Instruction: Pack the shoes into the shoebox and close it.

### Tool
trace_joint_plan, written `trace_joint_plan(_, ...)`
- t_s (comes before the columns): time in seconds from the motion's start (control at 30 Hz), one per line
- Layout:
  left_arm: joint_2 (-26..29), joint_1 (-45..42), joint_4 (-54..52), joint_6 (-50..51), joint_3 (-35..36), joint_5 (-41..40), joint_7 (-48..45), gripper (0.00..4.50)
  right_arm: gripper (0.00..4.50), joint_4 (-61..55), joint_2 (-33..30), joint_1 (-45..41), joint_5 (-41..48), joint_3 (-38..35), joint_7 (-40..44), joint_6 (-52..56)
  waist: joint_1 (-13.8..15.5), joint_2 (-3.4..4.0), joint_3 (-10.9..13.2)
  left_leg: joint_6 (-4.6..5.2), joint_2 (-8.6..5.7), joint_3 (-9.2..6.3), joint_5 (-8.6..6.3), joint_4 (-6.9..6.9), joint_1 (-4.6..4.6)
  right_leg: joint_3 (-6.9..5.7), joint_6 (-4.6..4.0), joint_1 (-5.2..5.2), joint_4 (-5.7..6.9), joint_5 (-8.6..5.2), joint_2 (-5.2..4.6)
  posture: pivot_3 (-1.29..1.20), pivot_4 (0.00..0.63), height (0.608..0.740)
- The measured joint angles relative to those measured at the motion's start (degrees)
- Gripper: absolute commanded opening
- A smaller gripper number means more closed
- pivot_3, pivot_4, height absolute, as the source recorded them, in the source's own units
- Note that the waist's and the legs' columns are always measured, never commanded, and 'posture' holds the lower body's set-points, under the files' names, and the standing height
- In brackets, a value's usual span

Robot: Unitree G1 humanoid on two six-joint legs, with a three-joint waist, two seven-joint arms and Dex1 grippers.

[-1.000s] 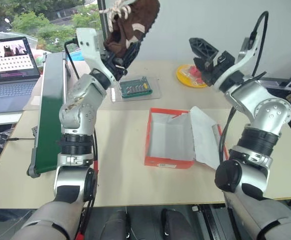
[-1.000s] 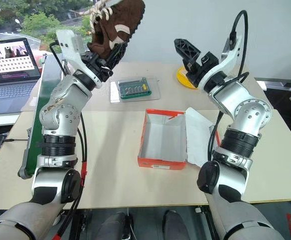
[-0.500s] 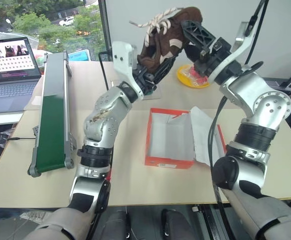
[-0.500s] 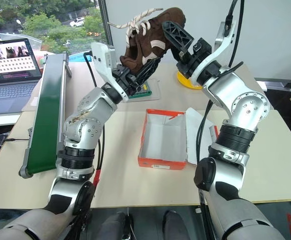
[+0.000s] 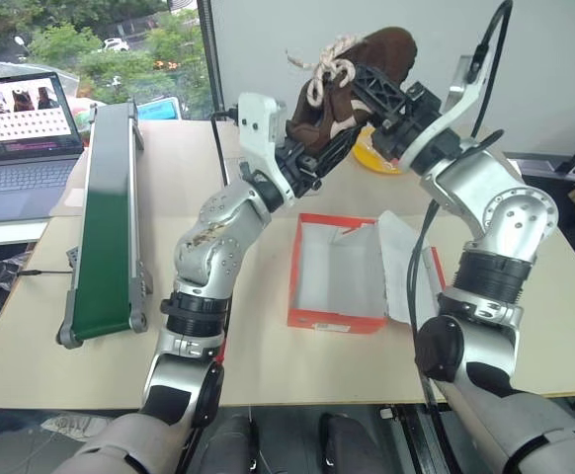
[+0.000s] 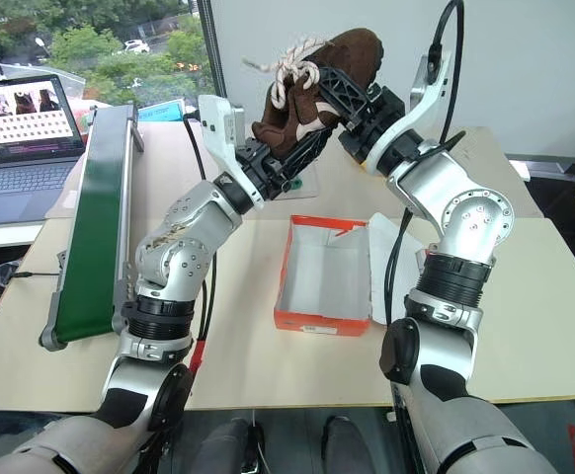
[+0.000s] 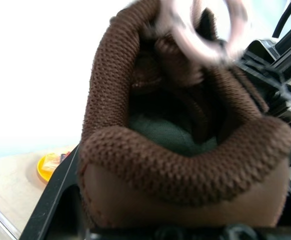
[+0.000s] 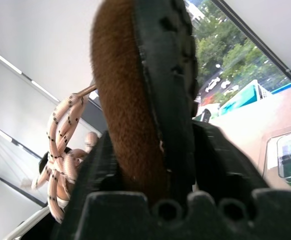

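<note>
Left eye view: one brown shoe is up in the air at top centre of the frame, cream laces dangling off its left end. The left gripper comes in from lower left and pinches the shoe's lower end; the right gripper comes from the right and is clamped on the shoe's upper part, so both pincers grip the same shoe. The shoebox sits open on the table at frame centre, below the shoe, white inside, nothing in it, lid propped up at a slant on its right side. A green conveyor runs along the left side of the frame, a laptop is at upper left, and a yellow plate peeks out behind the arms. Right eye view: same layout, shoe at top centre over the far end of the box, both grippers on it. Left wrist view: the shoe's opening and fuzzy collar sit between the black fingers, laces blurred at the top, the other gripper's black frame at right, the yellow plate at lower left. Right wrist view: the fingers squeeze the shoe across sole and fuzzy upper, laces hanging at left.
</note>
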Motion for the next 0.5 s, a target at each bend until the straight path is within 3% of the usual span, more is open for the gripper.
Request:
trace_joint_plan(0.03,0.2,-0.1,0.0,0.2,0.0,-0.2,0.0,2.67,0.61,0.0,0.0,0.0,0.0,0.2,0.0,-0.3,0.0,0.0,0.0,0.0,0.0,0.0,0.0,0.0,0.0,0.0,0.0,0.0,0.0,0.0,0.0,0.0,0.15,0.74)
trace_joint_plan(0.1,1.1,-0.6,0.0,1.6,0.5,-1.7,-0.2,3.67,0.56,0.4,-0.3,-0.2,-0.3,1.1,0.2,-1.0,0.0,0.0,0.0,-0.01,0.0,0.0,0.0,0.0,0.0,0.0,0.0,0.0,0.0,0.0,0.0,0.0,0.15,0.74)
trace_joint_plan(0.17,1.6,-0.8,0.0,3.9,2.9,-5.8,-1.2,4.37,0.53,1.4,-1.0,-0.9,-1.3,1.8,1.2,-2.5,0.0,0.0,0.0,0.0,0.02,0.0,0.0,0.01,0.0,0.01,0.0,-0.02,0.01,0.0,0.0,0.0,0.15,0.74)
trace_joint_plan(0.2,2.8,-1.4,-0.1,5.0,4.0,-7.4,-1.6,4.5,0.51,2.2,-1.8,-1.5,-2.4,1.9,1.4,-3.6,-0.1,0.01,0.0,0.0,0.01,0.0,0.0,0.01,0.0,0.0,0.0,-0.02,0.01,0.0,0.0,0.0,0.15,0.74)
trace_joint_plan(0.37,11.1,-4.5,-0.6,5.5,10.2,-8.8,-1.9,4.5,0.49,5.3,-7.3,-2.0,-9.2,3.0,2.6,-8.0,-0.1,0.01,0.0,-0.04,0.0,0.0,0.02,-0.01,0.0,0.0,0.0,-0.02,-0.01,0.0,0.0,0.0,0.15,0.74)
trace_joint_plan(0.5,20.3,-2.9,-0.8,5.5,10.9,-6.8,-5.6,4.5,0.49,7.1,-15.1,-2.5,-17.9,10.5,2.3,-3.2,-0.2,0.02,0.0,-0.21,0.02,0.04,0.12,-0.03,0.01,0.02,0.0,-0.04,0.0,0.0,0.0,0.0,0.15,0.74)
